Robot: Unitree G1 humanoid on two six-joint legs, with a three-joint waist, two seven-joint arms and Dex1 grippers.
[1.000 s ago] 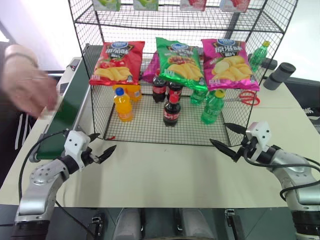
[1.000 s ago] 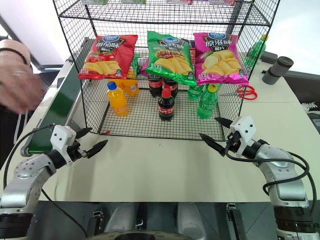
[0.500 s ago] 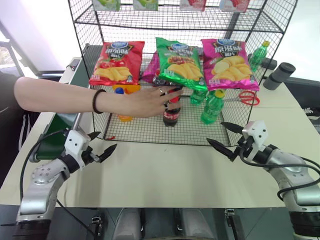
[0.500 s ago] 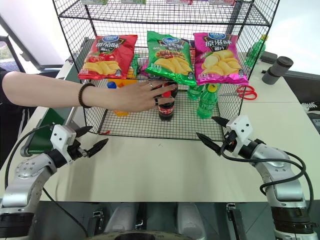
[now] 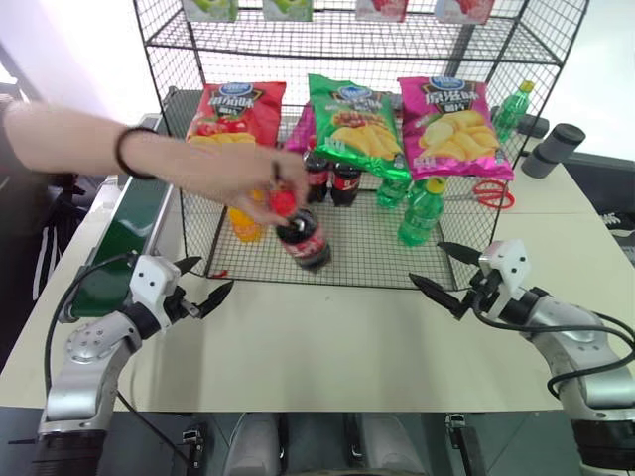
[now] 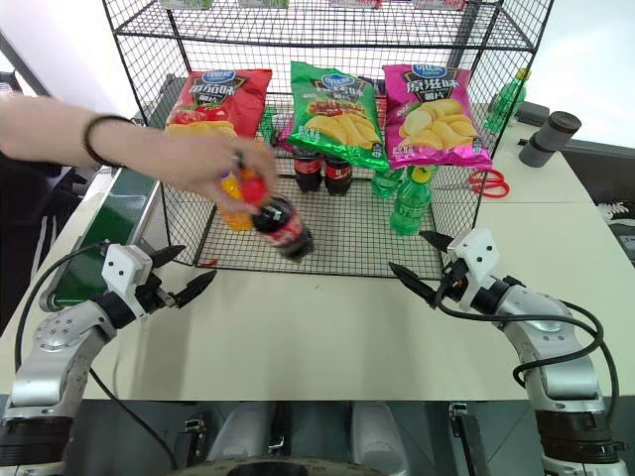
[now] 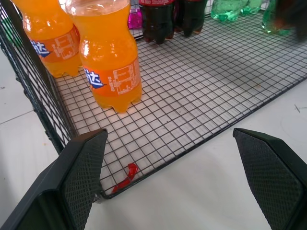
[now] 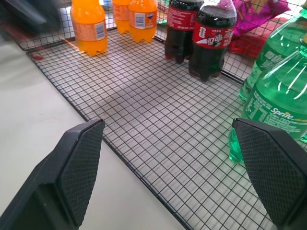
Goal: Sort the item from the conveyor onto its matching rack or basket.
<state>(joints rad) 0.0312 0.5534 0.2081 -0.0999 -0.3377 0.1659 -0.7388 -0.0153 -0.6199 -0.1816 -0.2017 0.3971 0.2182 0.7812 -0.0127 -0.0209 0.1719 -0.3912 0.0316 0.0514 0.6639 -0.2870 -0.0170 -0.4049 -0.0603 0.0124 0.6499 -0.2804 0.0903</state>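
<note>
A: Where is the cola bottle (image 5: 303, 238) right now?

B: It is held in a person's hand (image 5: 243, 183), tipped over on a slant. The red cap is pointed toward ten o'clock, and the bottom is pointed toward four o'clock. It is being carried just above the front part of the rack (image 5: 298, 260) floor. It is not on the conveyor (image 5: 119, 243), which is seen at nine o'clock from the rack.

A: How will the bottle feel when it is picked up?

B: It is probably a bit heavy for its size, since it looks full of dark drink. The plastic is likely smooth and slippery, and it can be squashed a little if it is pinched too hard. It will roll if it is laid on its side.

A: Where should it be held?

B: The middle, around the red label, is likely the best spot. The cap end is too thin.

A: What about the grippers?

B: The left gripper (image 5: 205, 296) is spread wide with nothing in it. The right gripper (image 5: 448, 271) is spread wide and empty too. Both are held above the table (image 5: 337, 342), just in front of the rack.
</note>
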